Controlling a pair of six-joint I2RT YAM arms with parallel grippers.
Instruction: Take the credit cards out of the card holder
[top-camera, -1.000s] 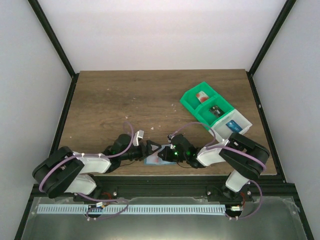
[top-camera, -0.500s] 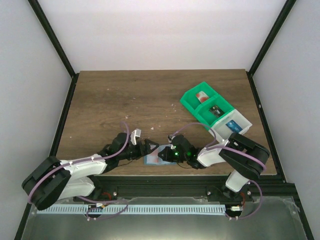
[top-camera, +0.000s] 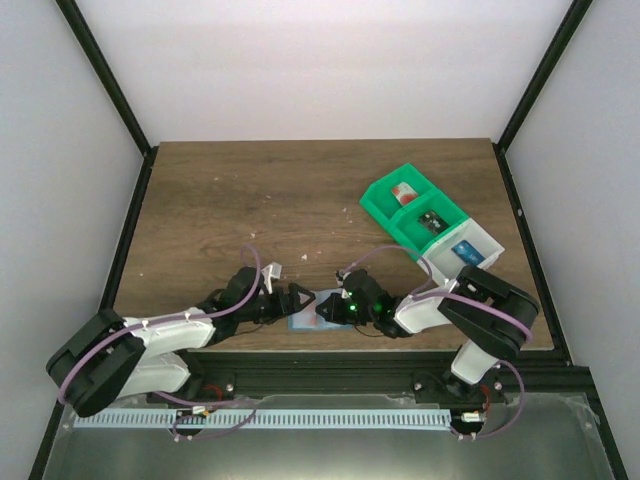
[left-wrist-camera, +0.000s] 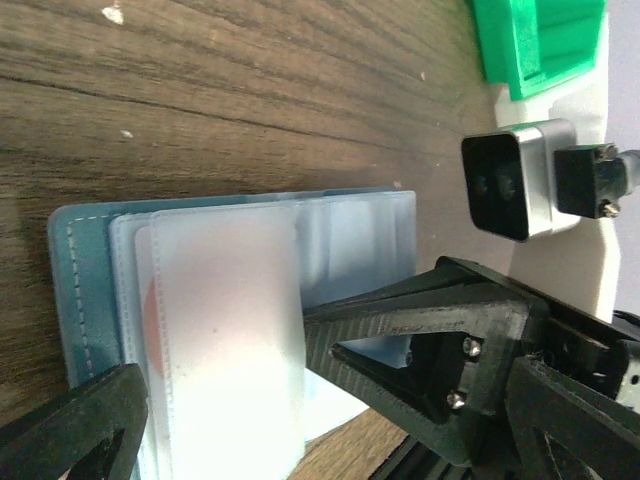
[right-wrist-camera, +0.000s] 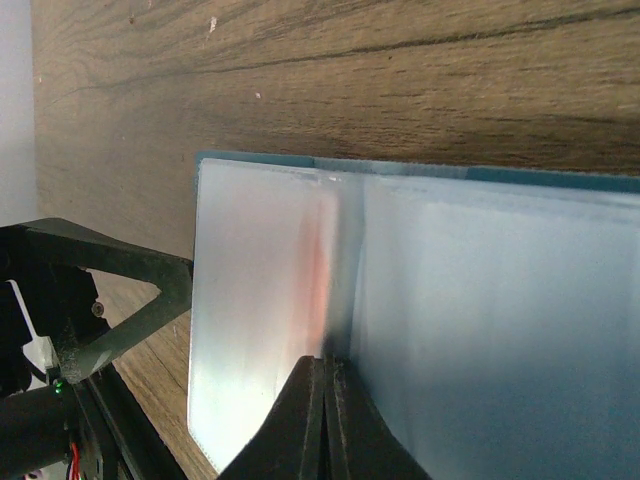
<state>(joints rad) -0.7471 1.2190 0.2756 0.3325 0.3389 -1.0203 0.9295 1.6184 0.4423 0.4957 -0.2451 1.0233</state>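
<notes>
Both at card holder, L tool wide open, R tool shut, touching

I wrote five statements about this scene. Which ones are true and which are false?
1. The card holder lies open on the wooden table. True.
2. The right tool is wide open. False: it is shut, with its tip at the holder's centre crease.
3. The left tool is open. True.
4. The green-and-white bin stands on the left side of the table. False: it stands on the right side, towards the far edge.
5. A reddish shape shows through the holder's frosted sleeve. True.
</notes>
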